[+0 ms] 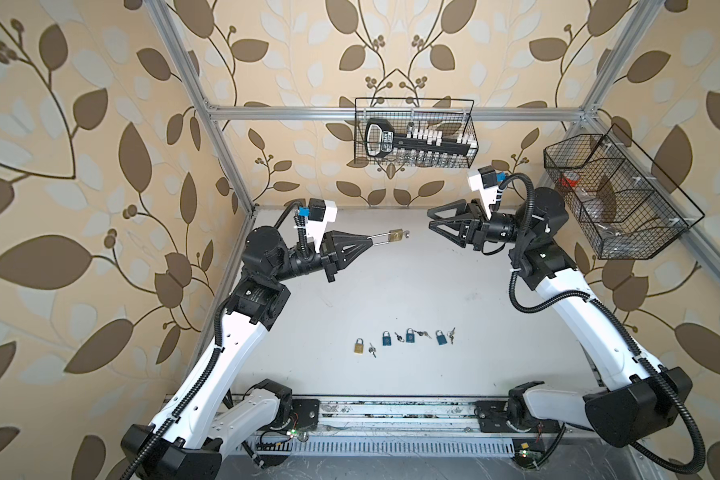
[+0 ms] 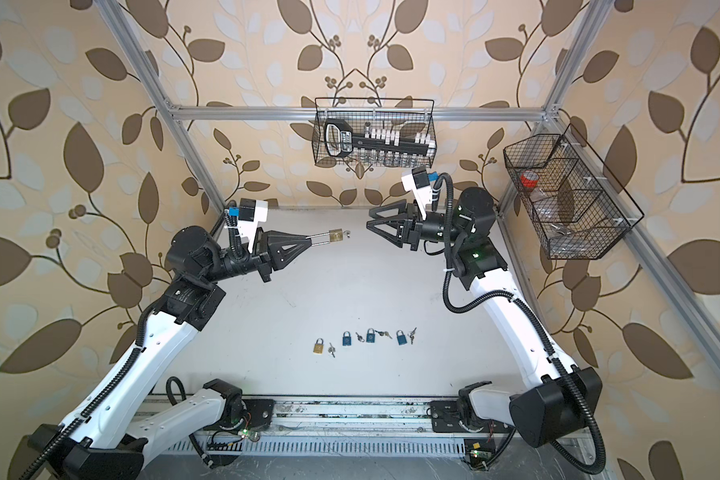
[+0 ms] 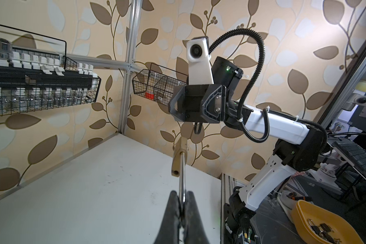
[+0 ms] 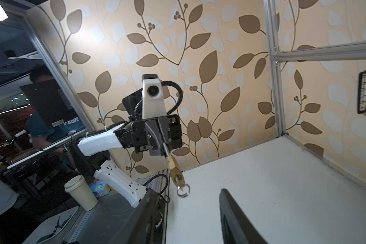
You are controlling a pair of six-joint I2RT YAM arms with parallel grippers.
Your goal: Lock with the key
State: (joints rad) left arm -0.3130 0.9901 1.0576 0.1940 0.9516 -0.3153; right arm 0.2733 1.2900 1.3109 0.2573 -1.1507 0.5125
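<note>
A brass padlock [image 1: 395, 236] [image 2: 336, 236] with a long steel shackle hangs above the back of the table in both top views. My left gripper [image 1: 368, 240] [image 2: 308, 241] is shut on that shackle; in the left wrist view the fingers [image 3: 173, 202] pinch the rod below the brass body [image 3: 179, 156]. A key [image 1: 408, 234] [image 2: 347, 233] with a ring sticks out of the padlock's far end [image 4: 173, 166]. My right gripper [image 1: 431, 220] [image 2: 368, 219] stands open a short way to the right of the key [image 4: 179, 182], touching nothing.
A brass padlock [image 1: 358, 345] and three blue ones [image 1: 410, 336], each with keys beside it, lie in a row near the table's front. A wire basket [image 1: 416, 133] hangs on the back wall and another [image 1: 616, 195] on the right wall.
</note>
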